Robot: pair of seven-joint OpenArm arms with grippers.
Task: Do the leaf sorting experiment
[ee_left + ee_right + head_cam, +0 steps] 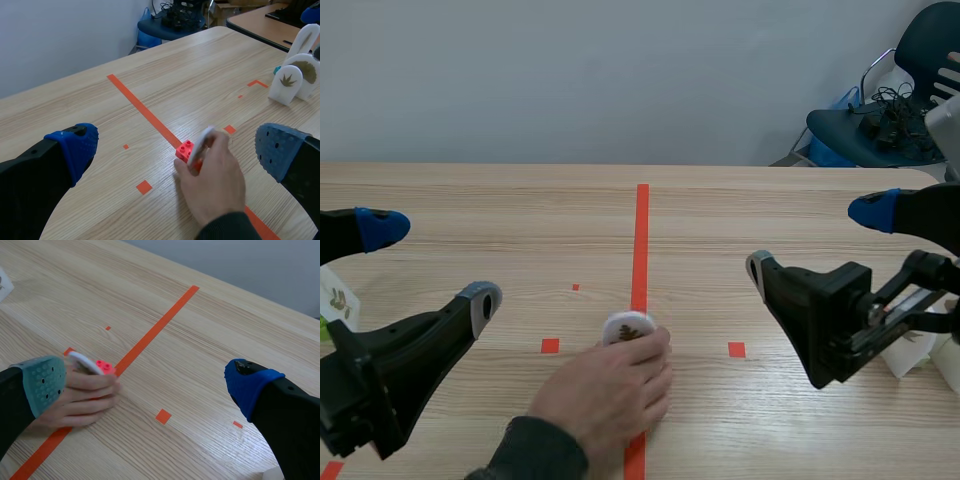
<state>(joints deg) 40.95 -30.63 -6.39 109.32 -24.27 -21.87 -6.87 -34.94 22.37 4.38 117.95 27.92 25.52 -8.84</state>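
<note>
- Scene view: a person's hand, with a dark sleeve at the wrist, rests on the long orange-red tape line. Its fingers curl around a small white round-topped card printed with a brown leaf. The left gripper sits well to the left of the line, with its fingers wide apart and holding nothing. The right gripper sits well to the line's right, equally spread and holding nothing.
- Left wrist view: the card stands on edge against a red studded toy brick on the line, and the hand grips both. On the far side of the line, white arch-shaped plastic cards stand upright. The nearest card shows a brown spiky leaf.
- Right wrist view: the hand lies just ahead of the gripper's grey-green pad, with card and brick touching the line.
</note>
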